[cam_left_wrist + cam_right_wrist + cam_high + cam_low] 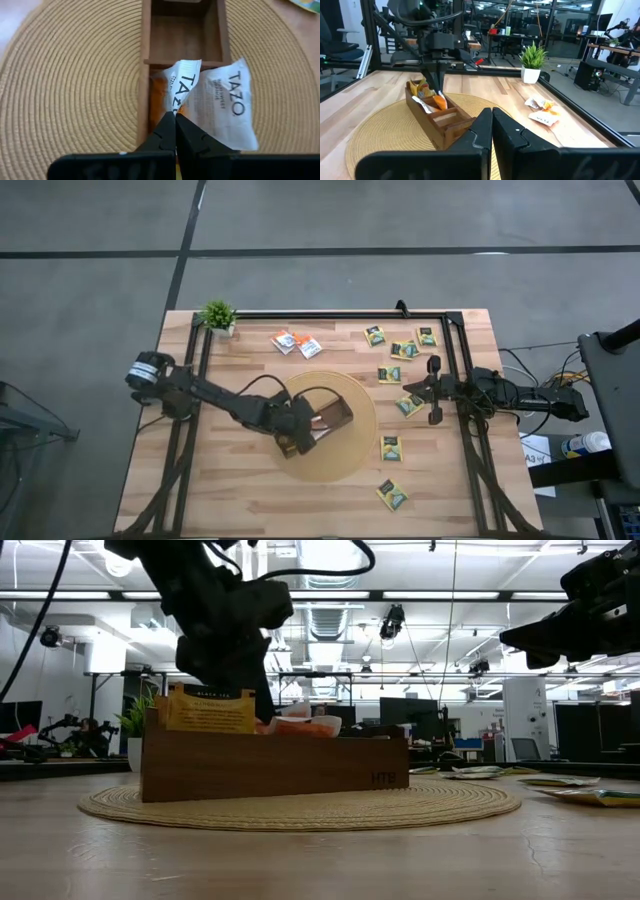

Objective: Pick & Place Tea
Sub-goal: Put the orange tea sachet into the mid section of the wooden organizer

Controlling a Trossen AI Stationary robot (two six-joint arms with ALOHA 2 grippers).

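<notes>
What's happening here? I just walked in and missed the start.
The left end effector is over the wooden tray on the round woven mat, pinching a white tea sachet into a compartment. Yellow sachets lie loose on the table. The right end effector waits shut at the table's right side.

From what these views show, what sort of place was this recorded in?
Most likely a robotics lab or open workshop. The wooden table stands on a bare grey floor, the low view looks into a large hall with strip lights and monitors on benches, and the right wrist view shows glass partitions and office chairs behind the potted plant.
</notes>
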